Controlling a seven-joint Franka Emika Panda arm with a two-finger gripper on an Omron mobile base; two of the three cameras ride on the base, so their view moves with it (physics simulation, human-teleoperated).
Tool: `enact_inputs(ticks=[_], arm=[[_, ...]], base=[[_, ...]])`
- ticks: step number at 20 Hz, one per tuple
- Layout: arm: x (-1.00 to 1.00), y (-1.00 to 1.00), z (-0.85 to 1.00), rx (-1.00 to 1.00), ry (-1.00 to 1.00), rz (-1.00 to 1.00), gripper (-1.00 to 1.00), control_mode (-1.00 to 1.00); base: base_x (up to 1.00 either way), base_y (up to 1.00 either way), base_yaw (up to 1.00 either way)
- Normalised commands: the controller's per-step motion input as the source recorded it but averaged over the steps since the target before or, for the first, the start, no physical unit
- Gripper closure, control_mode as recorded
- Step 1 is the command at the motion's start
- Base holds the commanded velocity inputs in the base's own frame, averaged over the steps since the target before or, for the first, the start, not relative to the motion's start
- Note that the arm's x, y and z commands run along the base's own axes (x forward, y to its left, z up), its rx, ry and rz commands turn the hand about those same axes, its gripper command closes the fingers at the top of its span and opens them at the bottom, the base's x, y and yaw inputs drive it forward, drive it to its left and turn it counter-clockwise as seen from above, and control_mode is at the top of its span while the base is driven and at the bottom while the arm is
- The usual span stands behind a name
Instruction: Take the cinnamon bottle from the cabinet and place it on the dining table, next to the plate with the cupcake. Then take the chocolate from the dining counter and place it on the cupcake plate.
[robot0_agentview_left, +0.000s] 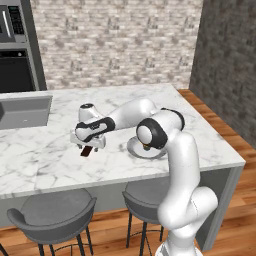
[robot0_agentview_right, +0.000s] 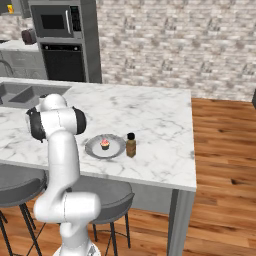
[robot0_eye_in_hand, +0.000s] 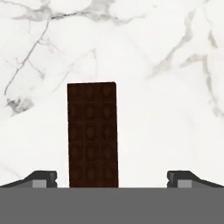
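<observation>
The chocolate (robot0_eye_in_hand: 92, 133), a flat dark brown bar, lies on the white marble dining table (robot0_agentview_left: 45, 162). My gripper (robot0_eye_in_hand: 111, 177) hangs just above it, open, with its fingertips (robot0_eye_in_hand: 43, 178) wide apart; the bar sits between them, nearer the left one. From the left base, the gripper (robot0_agentview_left: 88, 145) points down over the chocolate (robot0_agentview_left: 86, 151), left of the grey plate (robot0_agentview_left: 131, 148), which my arm partly hides. On the plate (robot0_agentview_right: 116, 148) sits the pink-frosted cupcake (robot0_agentview_right: 105, 144). The amber cinnamon bottle (robot0_agentview_right: 131, 145) stands upright just right of it.
A sink (robot0_agentview_left: 25, 111) is sunk into the island at the left. Grey stools (robot0_agentview_left: 55, 212) stand under the near edge. A wall oven and microwave (robot0_agentview_right: 57, 22) stand at the back. Wooden floor lies right of the island's end.
</observation>
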Motion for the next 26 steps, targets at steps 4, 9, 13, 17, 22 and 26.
enact_inputs(ticks=[4,9,13,17,22,26], arm=[[0.23,0.12,-0.14,-0.01,0.0,0.0,-1.0,-1.0],[0.14,0.04,-0.25,-0.01,0.0,0.0,-1.0,-1.0],[0.1,0.0,-0.24,0.0,0.0,0.0,-1.0,-1.0],[0.08,0.0,-0.21,0.0,0.0,0.0,-1.0,-1.0],[0.0,0.0,-0.34,0.0,0.0,0.0,1.0,-1.0],[0.0,-0.03,-0.38,0.0,0.0,0.0,1.0,-1.0]], base=[[0.0,0.0,0.0],[0.0,0.0,0.0],[0.0,0.0,0.0],[0.0,0.0,0.0],[0.0,0.0,0.0],[0.0,0.0,0.0]])
